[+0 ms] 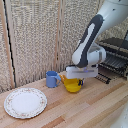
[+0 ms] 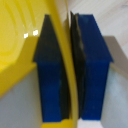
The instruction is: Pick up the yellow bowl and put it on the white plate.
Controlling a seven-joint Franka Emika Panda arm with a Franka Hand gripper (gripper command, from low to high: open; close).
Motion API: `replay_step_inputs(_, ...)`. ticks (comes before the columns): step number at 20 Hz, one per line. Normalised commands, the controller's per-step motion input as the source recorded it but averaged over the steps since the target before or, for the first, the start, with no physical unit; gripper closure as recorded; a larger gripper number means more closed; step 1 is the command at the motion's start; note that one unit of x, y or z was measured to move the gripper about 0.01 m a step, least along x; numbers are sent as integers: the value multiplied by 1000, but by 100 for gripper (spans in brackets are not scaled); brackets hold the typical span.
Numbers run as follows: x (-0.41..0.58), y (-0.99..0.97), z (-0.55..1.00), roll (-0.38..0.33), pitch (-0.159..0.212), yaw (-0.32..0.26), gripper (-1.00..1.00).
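Observation:
The yellow vessel [image 1: 72,86] is a small bright-yellow bowl near the middle of the wooden table, just right of a blue mug. My gripper [image 1: 79,81] sits directly over its right rim. In the wrist view the bowl's thin yellow wall [image 2: 68,75] runs between the two dark blue fingers [image 2: 50,75], which press against it from both sides, so the gripper [image 2: 70,75] is shut on the rim. The white plating [image 1: 25,102], a wide flat plate with a floral rim, lies at the exterior view's left front, well apart from the bowl.
A blue mug [image 1: 52,79] with a handle stands just left of the bowl. A small orange item [image 1: 63,77] shows between mug and bowl. A dark wire rack [image 1: 116,62] stands at the exterior view's right rear. A woven screen backs the table.

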Motion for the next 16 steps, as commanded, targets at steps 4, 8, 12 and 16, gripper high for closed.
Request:
replay_step_inputs(4, 338, 1, 1000, 6, 72, 207, 100)
replay_step_inputs(8, 319, 58, 983, 0, 82, 73, 100)
replay_step_inputs(12, 292, 342, 709, 38, 73, 1, 100)
replay_step_inputs(16, 189, 795, 446, 57, 45, 0, 100)
